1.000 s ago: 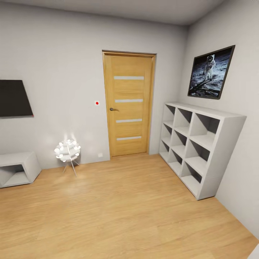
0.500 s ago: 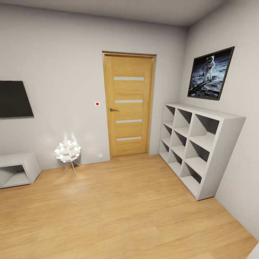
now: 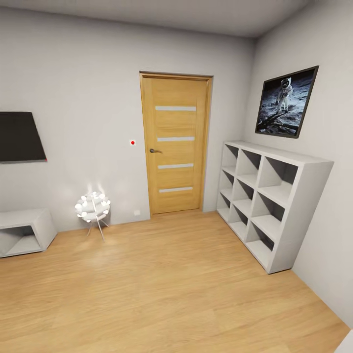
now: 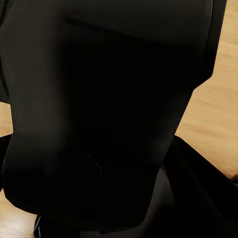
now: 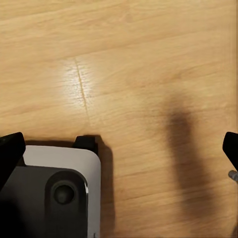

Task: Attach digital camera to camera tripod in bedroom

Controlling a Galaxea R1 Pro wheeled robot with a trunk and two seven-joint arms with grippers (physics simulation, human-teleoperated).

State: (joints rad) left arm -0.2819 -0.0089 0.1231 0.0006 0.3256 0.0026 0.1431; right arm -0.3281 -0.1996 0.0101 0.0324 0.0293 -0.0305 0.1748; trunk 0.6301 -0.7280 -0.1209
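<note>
Wooden door shut, white cube shelves beside, right claw spread, left unclear

A closed door stands in the far wall of the bedroom. Right of it, cube shelves line the side wall, with a framed picture above them. Left of the door, a floor lamp stands by the wall; further left, a wall screen hangs above a low cabinet. Between the right gripper's spread fingertips lies floor.
</note>
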